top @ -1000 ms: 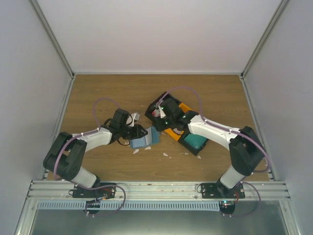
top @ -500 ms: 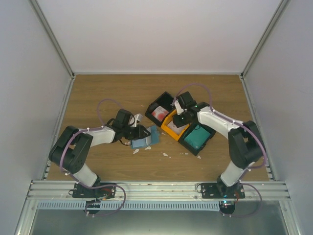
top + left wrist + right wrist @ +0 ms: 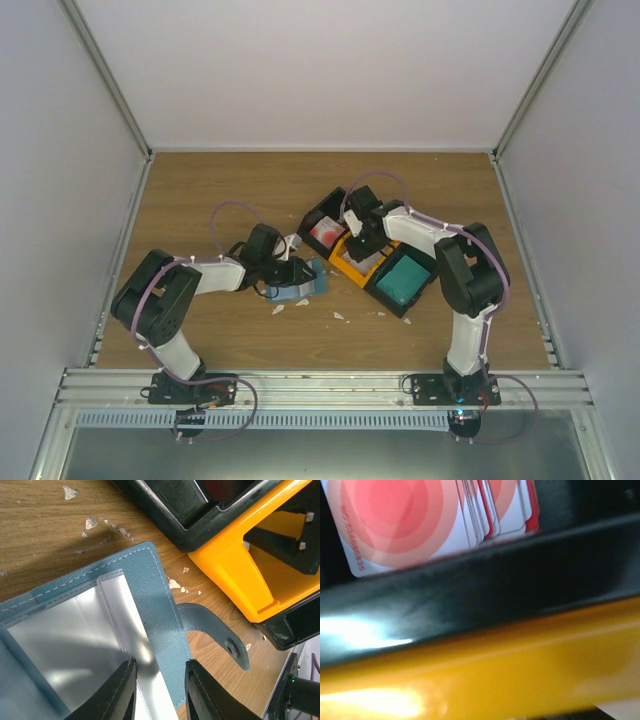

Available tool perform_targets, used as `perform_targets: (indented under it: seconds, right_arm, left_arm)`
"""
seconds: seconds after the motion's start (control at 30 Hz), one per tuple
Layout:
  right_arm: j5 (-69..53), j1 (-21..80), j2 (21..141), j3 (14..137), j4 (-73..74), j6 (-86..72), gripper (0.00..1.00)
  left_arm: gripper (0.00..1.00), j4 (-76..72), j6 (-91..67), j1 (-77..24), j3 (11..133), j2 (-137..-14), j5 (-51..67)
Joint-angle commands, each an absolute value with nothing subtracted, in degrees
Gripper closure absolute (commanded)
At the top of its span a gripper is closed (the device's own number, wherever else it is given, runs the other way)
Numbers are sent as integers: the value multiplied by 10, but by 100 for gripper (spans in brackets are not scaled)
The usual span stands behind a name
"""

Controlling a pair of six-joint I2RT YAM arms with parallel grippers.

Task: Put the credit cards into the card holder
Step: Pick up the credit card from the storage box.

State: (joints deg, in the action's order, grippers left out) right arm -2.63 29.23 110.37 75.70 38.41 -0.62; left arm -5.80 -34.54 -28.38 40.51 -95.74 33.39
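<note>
The card holder [image 3: 300, 288] lies open on the table, teal with a clear pocket [image 3: 75, 630] and a snap strap [image 3: 220, 635]. My left gripper [image 3: 293, 270] is down on its right-hand edge. Its jaws [image 3: 157, 667] stand part open, one fingertip on the pocket seam and the other at the cover's edge. The credit cards [image 3: 325, 232] are a fanned red-and-white stack [image 3: 395, 525] in a black bin. My right gripper [image 3: 352, 240] hovers low over the orange bin next to it, inside its walls. Its fingers do not show in the blurred right wrist view.
Three bins stand in a diagonal row: the black card bin [image 3: 318, 212], an orange bin [image 3: 350, 265], and a black bin holding a green-teal block [image 3: 403, 280]. White scraps [image 3: 338, 316] lie on the wood near the holder.
My right gripper swung from over the card bin out to the right, then slightly back left, still over the orange bin. The left gripper stayed on the holder while its arm shifted slightly.
</note>
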Motion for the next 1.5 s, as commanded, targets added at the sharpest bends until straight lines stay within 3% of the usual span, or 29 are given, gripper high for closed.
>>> perform_targets:
  seconds: [0.0, 0.37, 1.47]
  right_arm:
    - [-22, 290, 1128, 771, 404, 18, 55]
    - [-73, 290, 1112, 765, 422, 18, 78]
    - [-209, 299, 1032, 726, 446, 23, 78]
  left_arm:
    - [70, -81, -347, -290, 418, -968, 319]
    - [70, -82, -346, -294, 427, -982, 317]
    - [71, -68, -342, -299, 503, -1053, 305]
